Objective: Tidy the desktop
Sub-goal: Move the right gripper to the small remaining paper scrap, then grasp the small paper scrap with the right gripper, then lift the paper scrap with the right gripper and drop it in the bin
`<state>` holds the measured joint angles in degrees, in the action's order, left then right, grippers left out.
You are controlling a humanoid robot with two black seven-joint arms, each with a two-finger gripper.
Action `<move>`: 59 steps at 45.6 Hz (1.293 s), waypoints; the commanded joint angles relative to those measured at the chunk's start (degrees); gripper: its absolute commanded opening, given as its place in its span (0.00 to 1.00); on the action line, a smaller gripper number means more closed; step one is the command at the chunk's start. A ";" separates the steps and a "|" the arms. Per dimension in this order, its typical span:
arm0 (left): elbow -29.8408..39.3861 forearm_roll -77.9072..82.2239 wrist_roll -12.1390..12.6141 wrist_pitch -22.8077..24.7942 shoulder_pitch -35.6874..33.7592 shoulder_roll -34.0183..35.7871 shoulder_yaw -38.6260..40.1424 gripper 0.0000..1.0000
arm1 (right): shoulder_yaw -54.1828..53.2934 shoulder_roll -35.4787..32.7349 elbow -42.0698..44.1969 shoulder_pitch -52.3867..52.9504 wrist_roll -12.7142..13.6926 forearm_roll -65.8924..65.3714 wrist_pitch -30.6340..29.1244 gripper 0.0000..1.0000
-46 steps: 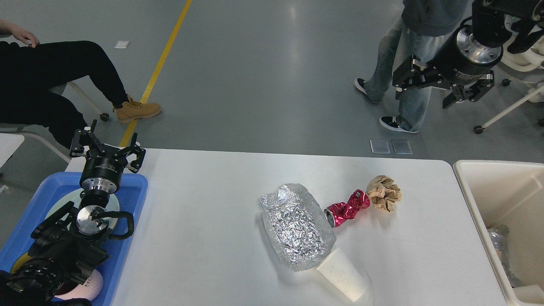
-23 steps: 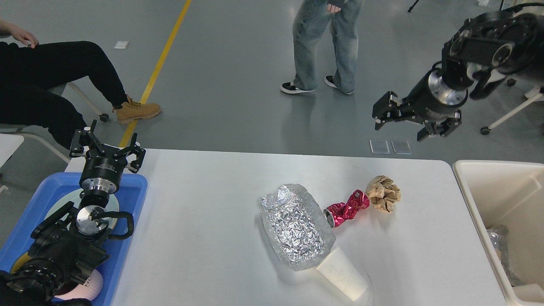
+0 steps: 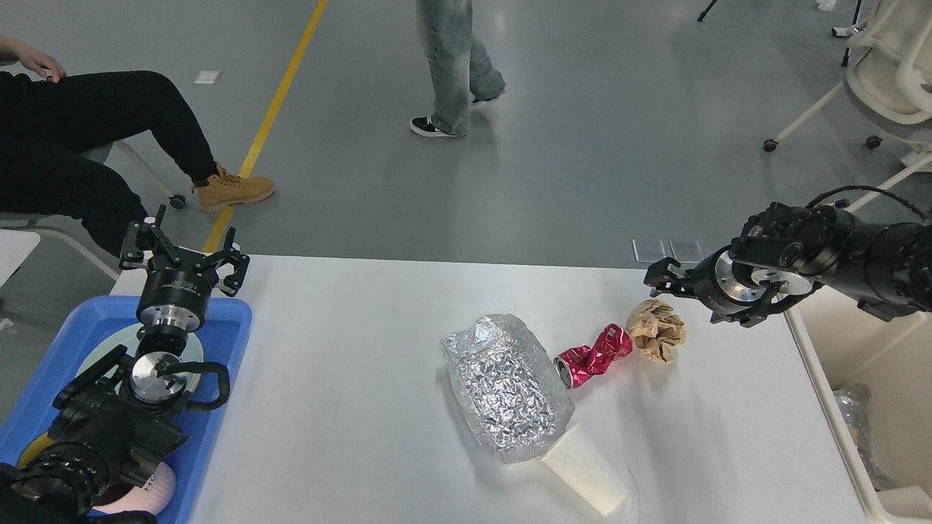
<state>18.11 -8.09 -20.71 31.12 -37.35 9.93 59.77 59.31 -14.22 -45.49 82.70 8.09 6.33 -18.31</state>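
The white desktop (image 3: 349,407) holds a crumpled foil bag (image 3: 506,386), a crushed red can (image 3: 593,355), a crumpled brown paper ball (image 3: 657,331) and a white paper cup (image 3: 586,471) lying on its side. My right gripper (image 3: 692,295) is open and empty. It hovers just right of and above the paper ball, pointing mostly down. My left gripper (image 3: 182,251) is open and empty, pointing away over the far edge of the blue tray (image 3: 229,327).
The blue tray at the left holds plates and a pink cup (image 3: 149,487). A cream bin (image 3: 837,429) with some trash stands off the right table edge. A person sits at the far left, another walks behind the table. A white chair (image 3: 888,65) stands far right.
My right arm has come almost straight down from higher up to just beside the paper ball. The walking person has moved left. My left arm has not moved.
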 commanded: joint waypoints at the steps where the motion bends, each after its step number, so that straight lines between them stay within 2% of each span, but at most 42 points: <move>1: 0.00 0.01 0.05 0.00 0.00 0.00 -0.01 0.97 | -1.74 0.95 3.03 -3.59 -0.01 -0.08 1.61 1.00; 11: 0.00 0.01 0.05 -0.01 0.00 0.00 -0.01 0.97 | -2.18 3.76 8.75 -7.46 -0.01 0.00 2.41 1.00; 29: 0.00 0.01 0.05 -0.01 0.00 0.00 -0.01 0.97 | -5.61 4.82 10.95 -11.33 -0.01 -0.08 3.81 1.00; 39: 0.00 0.01 -0.03 0.08 0.00 0.00 -0.01 0.97 | -5.61 5.43 12.27 -13.53 -0.01 -0.08 6.62 0.93; 41: 0.00 0.01 -0.03 0.00 0.00 0.00 -0.01 0.97 | -5.70 5.43 12.27 -13.53 0.08 -0.08 6.71 0.86; 47: 0.00 0.01 0.05 -0.01 0.00 0.00 -0.01 0.97 | -5.70 5.52 11.65 -13.62 0.08 -0.08 6.71 0.50; 48: 0.00 0.01 0.05 -0.01 0.00 0.00 -0.09 0.97 | -5.70 5.52 11.57 -13.62 0.08 -0.08 6.71 0.42; 49: 0.00 0.01 -0.03 -0.01 0.00 0.00 -0.01 0.97 | -5.70 5.61 11.48 -13.70 0.17 -0.08 6.63 0.25; 52: 0.00 0.01 0.05 -0.01 0.00 0.00 -0.01 0.97 | -5.70 5.70 11.30 -13.88 0.17 -0.09 6.19 0.02; 59: 0.00 0.01 0.05 0.08 0.00 0.00 -0.01 0.97 | -5.61 6.58 11.30 -14.41 1.83 -0.17 5.75 0.00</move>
<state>18.11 -8.07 -20.70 31.14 -37.35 9.93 59.73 53.61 -8.22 -34.16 68.67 8.64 6.17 -12.23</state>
